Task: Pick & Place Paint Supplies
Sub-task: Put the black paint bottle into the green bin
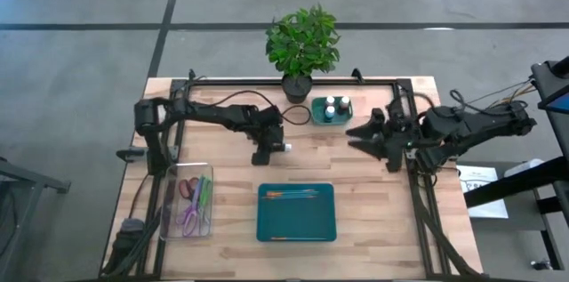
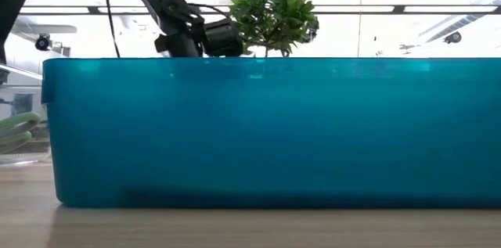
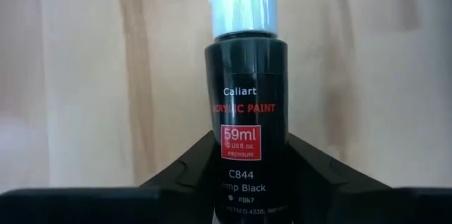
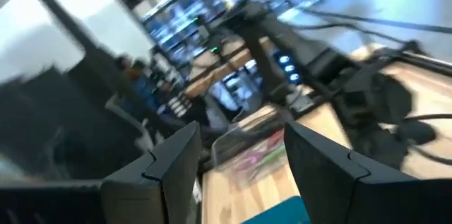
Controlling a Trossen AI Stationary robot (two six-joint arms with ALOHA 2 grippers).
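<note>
The big wooden bench (image 1: pixel 373 184) has most of the job still sitting on it. Near its front edge lies a flat teal plastic tray (image 1: pixel 296 220), and it looks like the place where the paint things go. Two thin brushes with orange handles (image 1: pixel 292 194) lie across the tray's far end, so that part looks done. No paint bottles are in the tray yet.

A clear plastic box (image 1: pixel 189 200) at the left front holds pink and green things; I cannot tell what they are. A small teal holder (image 1: pixel 332 109) by the potted green plant (image 1: pixel 303 42) has three little bottles with white caps (image 1: pixel 336 104) waiting.

The left gripper (image 1: pixel 269 148) sits low at the middle of the bench. Its fingers (image 3: pixel 176 174) are pinching a small black paint bottle with a white cap (image 3: pixel 244 104), which looks like the next thing to go to the tray.

The right gripper (image 1: pixel 363 137) hangs near the holder with its fingers (image 4: pixel 176 160) spread and nothing between them.
</note>
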